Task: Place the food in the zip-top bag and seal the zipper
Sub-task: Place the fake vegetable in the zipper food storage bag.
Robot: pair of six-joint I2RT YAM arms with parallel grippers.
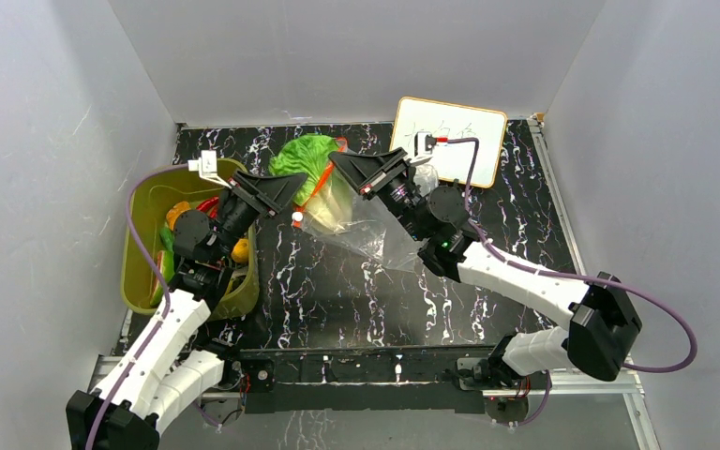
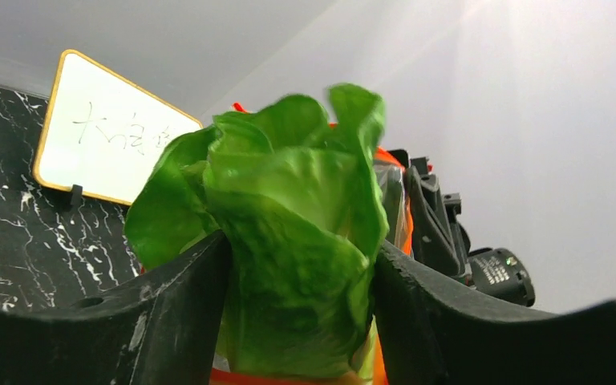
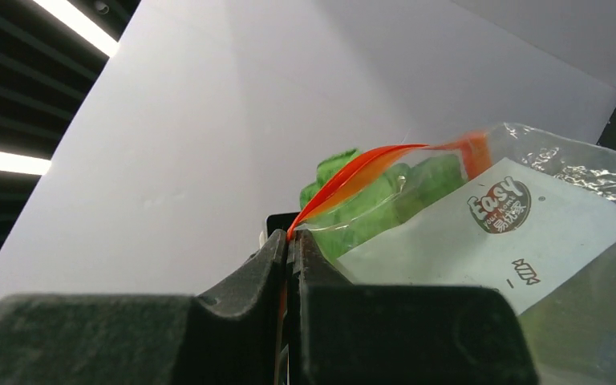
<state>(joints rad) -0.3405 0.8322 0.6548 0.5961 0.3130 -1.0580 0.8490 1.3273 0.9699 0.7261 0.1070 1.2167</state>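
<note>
Green cabbage (image 2: pixel 289 257), red-orange zipper (image 3: pixel 353 177), black white-veined table (image 1: pixel 356 292)

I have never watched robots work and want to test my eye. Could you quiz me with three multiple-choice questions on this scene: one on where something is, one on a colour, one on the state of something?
1. Where on the table does the olive-green basket sit?
A. far right corner
B. left side
C. dead centre

2. What colour is the zipper along the mouth of the zip-top bag?
A. blue
B. white
C. red-orange

3. What is the right gripper doing?
A. shut on the zipper
B. wide open and empty
C. shut on a banana

Answers:
1 B: the top view shows the basket by the table's left edge.
2 C: the right wrist view shows a red-orange strip.
3 A: its fingers are pressed together, with the strip coming out from between them.
</note>
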